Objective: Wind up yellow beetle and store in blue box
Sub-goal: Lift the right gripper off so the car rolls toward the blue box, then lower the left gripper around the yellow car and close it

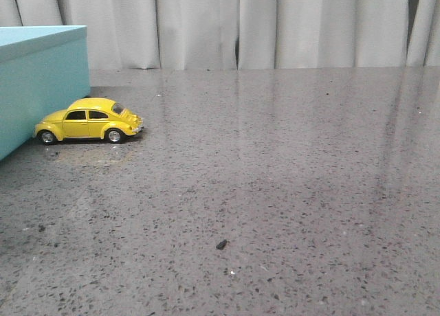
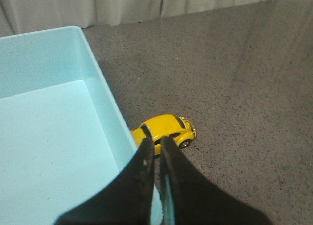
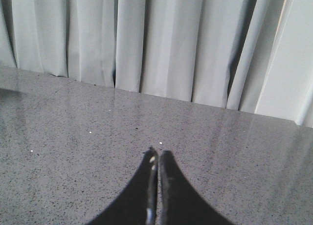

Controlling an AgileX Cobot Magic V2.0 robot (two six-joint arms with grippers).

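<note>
My left jaws [image 2: 156, 143], pressed together, hang over the beetle [image 2: 165, 130] standing end-on to the box [image 2: 105, 95]; right jaws [image 3: 157, 156] likewise closed.

Pale pleated curtains [image 1: 275, 27] hang behind a glossy grey speckled stone tabletop [image 1: 289, 192].

The front camera sits low, looking forward across the speckled table [image 1: 275, 192] toward the curtain [image 1: 206, 27] at twelve o'clock. The yellow beetle [image 1: 89, 120] and blue box [image 1: 41, 89] lie near ten o'clock. The left wrist camera looks steeply down from above, into the open blue box [image 2: 49, 137], close to the beetle [image 2: 166, 129]; these two views share box, car and nearby tabletop. The right wrist camera faces forward at a low angle toward the curtain [image 3: 156, 39], showing bare table [image 3: 220, 151], shared with the front view.
</note>
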